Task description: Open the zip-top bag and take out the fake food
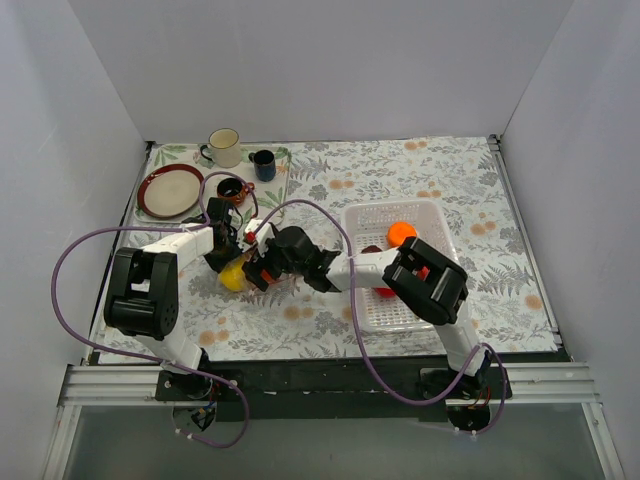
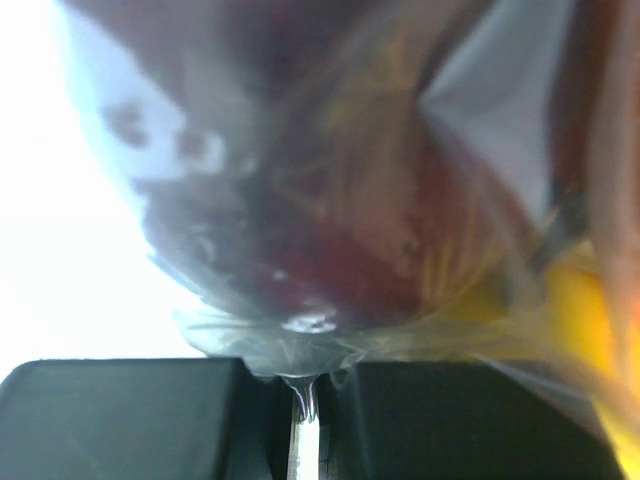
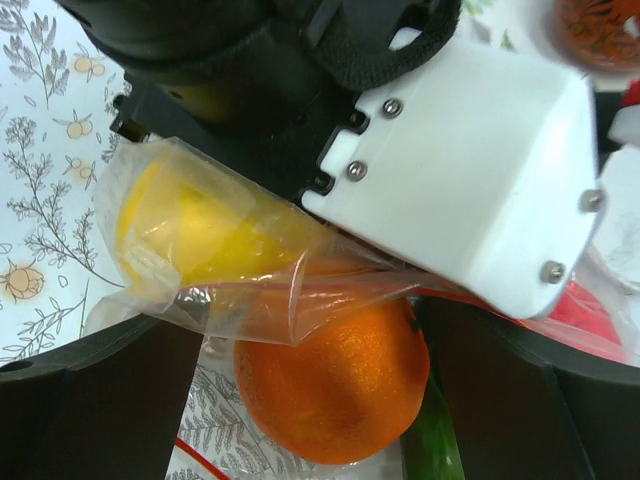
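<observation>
Bag (image 1: 240, 268) sits left of centre on the table (image 1: 480, 230), between both claws. Left gripper (image 2: 305, 385) is clenched on a thin fold of bag film, with blurred red and yellow shapes behind it. Right gripper (image 3: 310, 340) is spread wide and straddles an orange ball (image 3: 330, 390); cannot tell whether it touches. Bag film and the yellow piece (image 3: 190, 225) lie just above the ball. Second orange (image 1: 402, 232) lies in the basket (image 1: 430, 210), well apart on the right.
</observation>
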Controlling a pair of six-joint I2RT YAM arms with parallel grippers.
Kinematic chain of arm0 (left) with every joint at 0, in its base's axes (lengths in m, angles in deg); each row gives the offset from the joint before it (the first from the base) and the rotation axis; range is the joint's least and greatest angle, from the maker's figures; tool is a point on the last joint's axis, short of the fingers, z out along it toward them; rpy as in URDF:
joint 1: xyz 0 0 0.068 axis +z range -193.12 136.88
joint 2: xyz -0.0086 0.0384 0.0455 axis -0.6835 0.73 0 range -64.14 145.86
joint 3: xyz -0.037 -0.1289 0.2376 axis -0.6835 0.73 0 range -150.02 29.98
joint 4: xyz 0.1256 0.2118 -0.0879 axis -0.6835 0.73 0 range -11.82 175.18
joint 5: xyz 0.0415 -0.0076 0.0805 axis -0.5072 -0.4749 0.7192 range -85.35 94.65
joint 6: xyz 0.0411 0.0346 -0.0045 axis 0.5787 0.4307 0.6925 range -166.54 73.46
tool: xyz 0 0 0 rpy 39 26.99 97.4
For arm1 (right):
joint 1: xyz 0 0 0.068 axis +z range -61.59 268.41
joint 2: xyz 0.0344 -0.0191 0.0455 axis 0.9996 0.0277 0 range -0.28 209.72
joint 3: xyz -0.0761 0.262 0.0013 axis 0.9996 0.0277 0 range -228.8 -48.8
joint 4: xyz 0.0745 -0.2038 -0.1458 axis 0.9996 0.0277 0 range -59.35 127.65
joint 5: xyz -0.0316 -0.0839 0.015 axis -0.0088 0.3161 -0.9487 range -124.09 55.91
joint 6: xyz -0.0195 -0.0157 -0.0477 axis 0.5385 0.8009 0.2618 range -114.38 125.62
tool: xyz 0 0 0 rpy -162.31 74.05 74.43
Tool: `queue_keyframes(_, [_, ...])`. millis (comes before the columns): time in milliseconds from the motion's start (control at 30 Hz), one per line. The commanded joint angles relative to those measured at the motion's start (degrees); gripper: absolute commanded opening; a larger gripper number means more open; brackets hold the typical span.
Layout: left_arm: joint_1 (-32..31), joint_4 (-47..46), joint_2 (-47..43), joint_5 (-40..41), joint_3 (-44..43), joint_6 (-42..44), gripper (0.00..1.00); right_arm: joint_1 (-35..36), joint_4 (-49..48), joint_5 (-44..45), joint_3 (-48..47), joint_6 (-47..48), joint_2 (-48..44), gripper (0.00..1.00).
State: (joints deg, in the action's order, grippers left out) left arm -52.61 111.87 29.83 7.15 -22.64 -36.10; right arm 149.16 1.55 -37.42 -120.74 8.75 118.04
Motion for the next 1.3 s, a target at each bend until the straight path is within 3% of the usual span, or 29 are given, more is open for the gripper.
queue_keyframes(0, [-0.2, 2.6, 4.6, -7.8, 3.4, -1.3, 0.00, 0.0, -1.7, -1.2, -1.4, 0.0, 2.2, 0.99])
queue_keyframes(200, [-0.3, 2.6, 4.4, -7.6, 3.3, -1.5, 0.00, 0.0, -2.2, -0.3, 5.2, 0.3, -0.7, 0.99])
queue_keyframes(300, [-0.3, 2.5, 4.5, -7.7, 3.4, -1.6, 0.00, 0.0, -3.2, -0.1, 8.5, 0.9, -3.2, 0.86])
queue_keyframes(433, [-0.3, 2.2, 4.3, -7.3, 4.0, -2.0, 0.00, -0.1, -3.4, -0.1, 11.0, 1.0, -8.1, 0.47])
queue_keyframes(500, [-0.2, 1.6, 4.1, -6.7, 4.7, -2.0, 0.00, 0.0, -3.2, -0.1, 13.6, 0.4, -13.3, 0.42])
queue_keyframes(667, [-0.2, 1.0, 4.8, -6.7, 4.8, -2.3, 0.00, 0.0, 4.1, 3.1, 17.8, -0.6, -26.8, 0.42])
queue_keyframes(767, [-0.2, 1.2, 5.4, -7.1, 4.5, -2.7, 0.00, 0.0, 12.6, 11.0, 18.8, -0.7, -33.8, 0.40])
queue_keyframes(867, [-0.2, 1.1, 5.7, -7.3, 4.5, -2.9, 0.00, -0.7, 18.1, 23.6, 20.8, -0.8, -40.2, 0.21])
queue_keyframes(900, [-0.2, 1.2, 5.6, -7.3, 4.5, -2.9, 0.00, -2.5, 19.2, 30.9, 21.8, -1.5, -41.5, 0.13])
queue_keyframes(933, [-0.2, 1.2, 5.7, -7.3, 4.6, -2.9, 0.00, -4.3, 20.4, 33.5, 22.0, -2.7, -42.5, 0.10])
queue_keyframes(1067, [-0.2, 1.6, 5.7, -7.6, 4.3, -3.0, 0.00, -14.9, 31.6, 37.3, 22.0, -14.8, -44.4, 0.04])
queue_keyframes(1100, [-0.2, 1.8, 5.7, -7.7, 4.2, -3.1, 0.00, -17.3, 33.0, 37.1, 21.8, -15.6, -44.1, 0.09])
queue_keyframes(1133, [-0.2, 2.2, 5.5, -7.8, 4.1, -3.2, 0.00, -17.9, 34.9, 36.5, 20.6, -16.0, -43.5, 0.23])
queue_keyframes(1167, [-0.3, 2.3, 5.4, -7.9, 4.0, -3.1, 0.00, -18.2, 36.2, 35.9, 19.7, -15.5, -42.2, 0.44])
queue_keyframes(1200, [-0.1, 2.3, 5.3, -7.9, 3.9, -3.2, 0.00, -18.3, 39.0, 35.7, 19.0, -15.3, -41.6, 0.88])
queue_keyframes(1233, [-0.2, 2.5, 5.3, -7.8, 3.8, -3.3, 0.00, -18.2, 39.8, 35.4, 18.2, -15.2, -41.2, 0.99])
queue_keyframes(1267, [-0.2, 2.6, 5.3, -8.0, 3.8, -3.4, 0.00, -18.2, 39.9, 35.1, 17.7, -14.8, -40.9, 0.99])
